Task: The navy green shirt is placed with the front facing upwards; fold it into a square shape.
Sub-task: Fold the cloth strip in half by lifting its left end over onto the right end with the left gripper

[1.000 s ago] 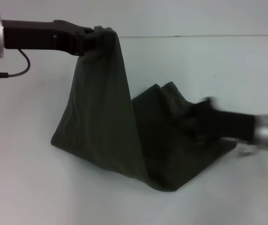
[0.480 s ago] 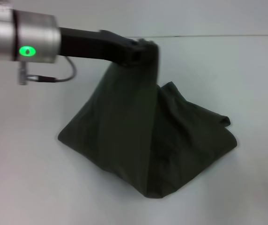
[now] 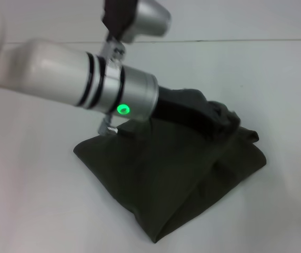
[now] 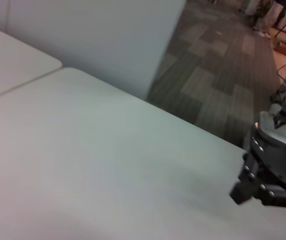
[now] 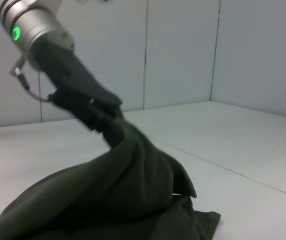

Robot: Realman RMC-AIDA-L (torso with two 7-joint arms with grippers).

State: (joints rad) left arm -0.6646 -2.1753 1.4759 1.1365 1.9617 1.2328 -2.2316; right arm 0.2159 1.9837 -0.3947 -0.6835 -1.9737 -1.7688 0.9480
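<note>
Reaching across from the robot's left, the left gripper (image 3: pixel 221 122) is pinching a bunched fold of the navy green shirt (image 3: pixel 177 179) and holding it just above the rest of the cloth. Its dark fingers are buried in the fabric, clamped narrow on that gather, and the silver forearm with its green light (image 3: pixel 122 109) is slanting down over the far-left part of the garment.

The shirt is lying on the white table (image 3: pixel 34 200), a little right of centre in the head view, already doubled over into a rough, lumpy diamond. One corner is pointing toward the robot at the near edge of the view, another is pointing out to the robot's right, and the long axis is running diagonally from the near corner up toward the far right, where the held fold is peaking. Neither lettering nor collar is showing on the visible surface; only plain dark olive cloth is facing up.

From the right wrist view, the shirt (image 5: pixel 113 200) is rising like a small tent, its ridge climbing to the left gripper (image 5: pixel 108 127) and its loose edges spilling flat on the table (image 5: pixel 243 150).

The right gripper is showing at the right edge of the left wrist view.
</note>
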